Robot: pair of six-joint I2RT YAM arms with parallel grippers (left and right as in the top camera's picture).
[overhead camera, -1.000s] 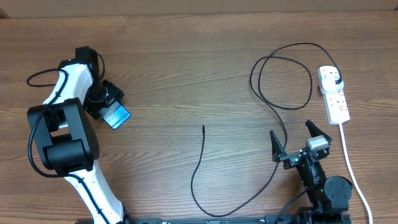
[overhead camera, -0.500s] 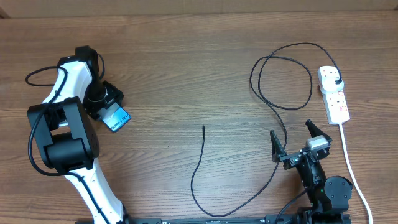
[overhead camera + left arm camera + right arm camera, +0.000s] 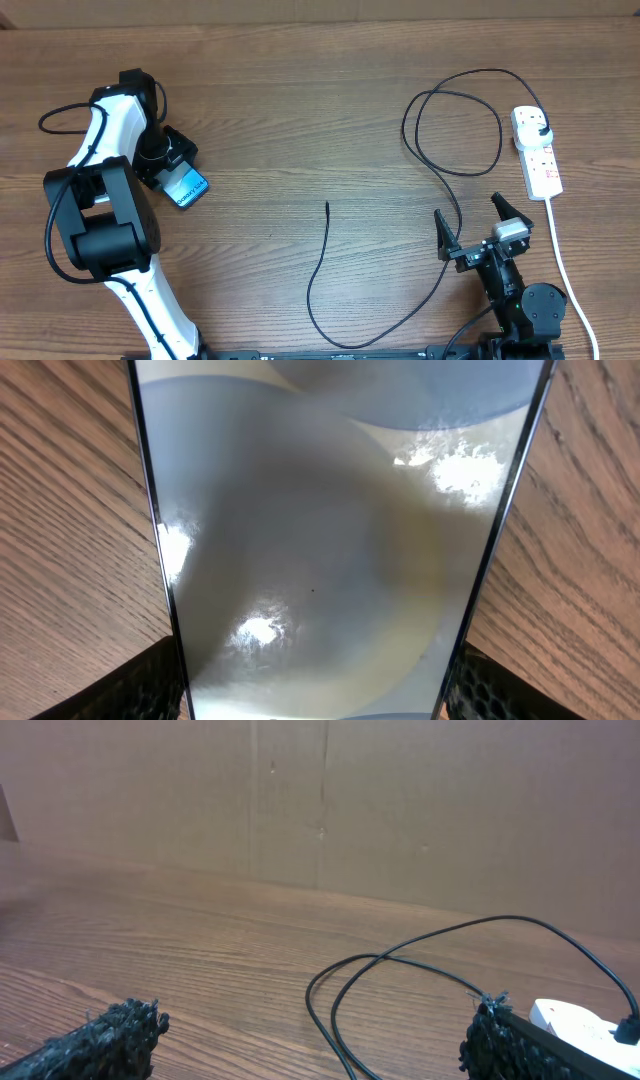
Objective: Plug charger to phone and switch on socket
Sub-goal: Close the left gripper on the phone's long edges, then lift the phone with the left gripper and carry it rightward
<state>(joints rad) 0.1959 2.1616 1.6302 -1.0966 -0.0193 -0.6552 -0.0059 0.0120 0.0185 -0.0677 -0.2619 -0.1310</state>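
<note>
Left gripper (image 3: 315, 685) grasps phone (image 3: 188, 188) by its long sides, near table's (image 3: 300, 90) left edge. Charger (image 3: 327, 215) tip lies free mid-table; its plug sits in socket (image 3: 543, 170) by right edge. Right gripper (image 3: 465, 205), front right, fingers released, empty.

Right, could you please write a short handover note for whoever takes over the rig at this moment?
Left gripper: closed on the phone, far left of the table.
Right gripper: open, empty, front right.
Charger: plug sits in the socket; connector tip lies free mid-table.
Done: phone gripped. Left: join tip to phone, switch socket on; switch state too small to tell.
</note>
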